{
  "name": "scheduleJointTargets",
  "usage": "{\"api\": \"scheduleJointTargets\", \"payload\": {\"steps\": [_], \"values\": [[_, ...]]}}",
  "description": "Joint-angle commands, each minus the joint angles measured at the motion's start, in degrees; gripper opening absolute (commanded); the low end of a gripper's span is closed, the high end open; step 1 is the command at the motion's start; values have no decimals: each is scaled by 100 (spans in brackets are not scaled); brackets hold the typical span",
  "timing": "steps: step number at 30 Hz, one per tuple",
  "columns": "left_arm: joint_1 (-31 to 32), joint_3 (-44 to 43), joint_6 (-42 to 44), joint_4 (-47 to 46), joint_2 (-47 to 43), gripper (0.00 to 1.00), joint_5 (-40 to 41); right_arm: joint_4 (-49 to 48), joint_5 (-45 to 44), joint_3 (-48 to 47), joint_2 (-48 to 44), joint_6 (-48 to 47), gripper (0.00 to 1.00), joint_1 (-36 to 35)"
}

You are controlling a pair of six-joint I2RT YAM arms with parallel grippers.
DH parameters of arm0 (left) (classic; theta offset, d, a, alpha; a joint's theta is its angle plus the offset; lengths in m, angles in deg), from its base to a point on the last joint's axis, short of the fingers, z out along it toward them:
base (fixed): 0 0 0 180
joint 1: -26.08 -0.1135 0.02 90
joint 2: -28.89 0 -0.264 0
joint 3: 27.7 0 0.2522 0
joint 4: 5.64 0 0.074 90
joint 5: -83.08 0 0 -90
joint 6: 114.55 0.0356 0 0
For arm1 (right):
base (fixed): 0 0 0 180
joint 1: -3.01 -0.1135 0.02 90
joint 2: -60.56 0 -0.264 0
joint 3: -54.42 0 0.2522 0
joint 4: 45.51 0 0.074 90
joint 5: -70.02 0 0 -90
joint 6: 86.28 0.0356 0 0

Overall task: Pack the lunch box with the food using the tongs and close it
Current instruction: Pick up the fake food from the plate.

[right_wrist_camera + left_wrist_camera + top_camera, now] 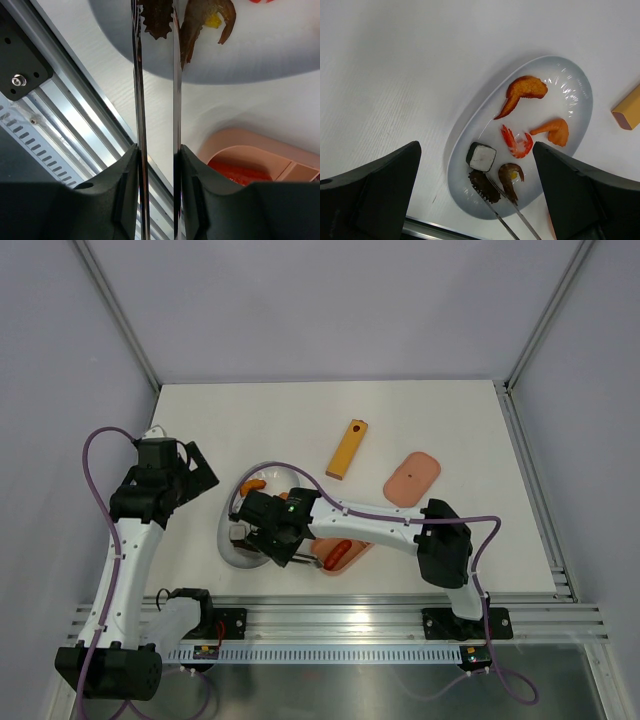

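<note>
My right gripper point(157, 160) is shut on the silvery tongs point(139, 95), whose two arms run forward to the white plate point(570, 80). The tong tips straddle a dark brown frilly piece point(156, 17), seen also in the left wrist view point(484, 186). Beside it lie a brown shrimp point(510, 176), a dark-and-white cube point(481, 156), a red shrimp point(516, 142) and two orange-brown pieces. The pink lunch box point(240, 145) holds a red sausage point(336, 554). Its lid point(412, 476) lies apart at the right. My left gripper point(476, 165) hovers open to the left of the plate.
A yellow-orange bar with a hole point(347, 448) lies behind the plate. The aluminium rail point(340, 625) runs along the near table edge, close under the tongs point(75, 135). Grey walls enclose the table on three sides.
</note>
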Motion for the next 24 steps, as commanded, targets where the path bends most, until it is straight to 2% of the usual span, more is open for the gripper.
{"api": "scheduleJointTargets", "payload": {"steps": [1,2,6,17,18,19,24], "values": [[-20,-2,76,-185,-117,99,-92,-42,-387,-132,-412,-19,29,-54],[-29,-2,76,-176,-126,99,-110,-42,-422,-123,-508,-2,25,-54],[-20,7,75,-176,-144,99,-119,-138,-546,61,-772,165,22,-54],[-29,-54,76,-203,-74,99,-128,-543,-888,852,-1845,736,23,-46],[-29,-63,76,-194,-73,99,-136,-499,-1010,914,-1880,920,23,-46],[-29,-98,102,-142,-100,99,-67,-211,-1508,1001,-2011,1269,23,-37],[-20,-72,102,-150,-126,99,-40,196,-1636,1467,-2371,2203,23,-46]]}}
